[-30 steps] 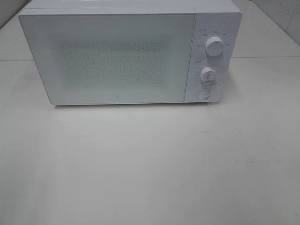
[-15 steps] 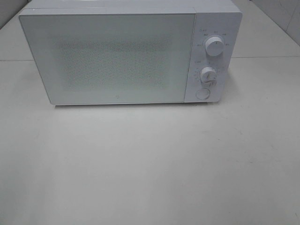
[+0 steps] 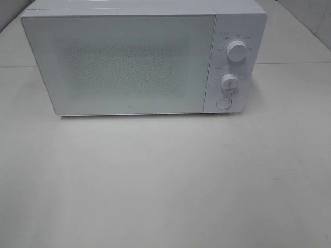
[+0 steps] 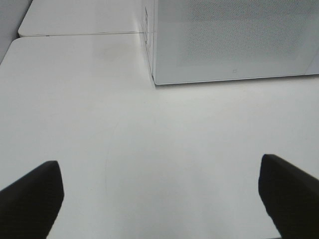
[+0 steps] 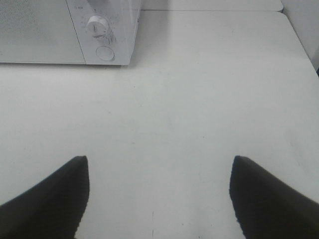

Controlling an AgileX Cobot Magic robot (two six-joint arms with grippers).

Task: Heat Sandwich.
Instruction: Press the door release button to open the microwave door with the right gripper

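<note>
Nearest in, the left gripper [image 4: 159, 164] hangs over bare white table [image 3: 165, 181], its dark fingers spread wide with nothing between them. The right gripper [image 5: 159, 159] is the same, jaws apart and empty. Moving back, at twelve o'clock on the table, there's the white microwave [image 3: 129, 62], its speckled door [image 3: 124, 64] shut. At three o'clock of the door, the control strip: upper dial [image 3: 236, 51], lower dial [image 3: 229, 82], round button [image 3: 223, 103] below them. The print ringing the dials is too small to read, as is the tiny mark low on the door. The sandwich shows in no view; I cannot tell where it sits.
</note>
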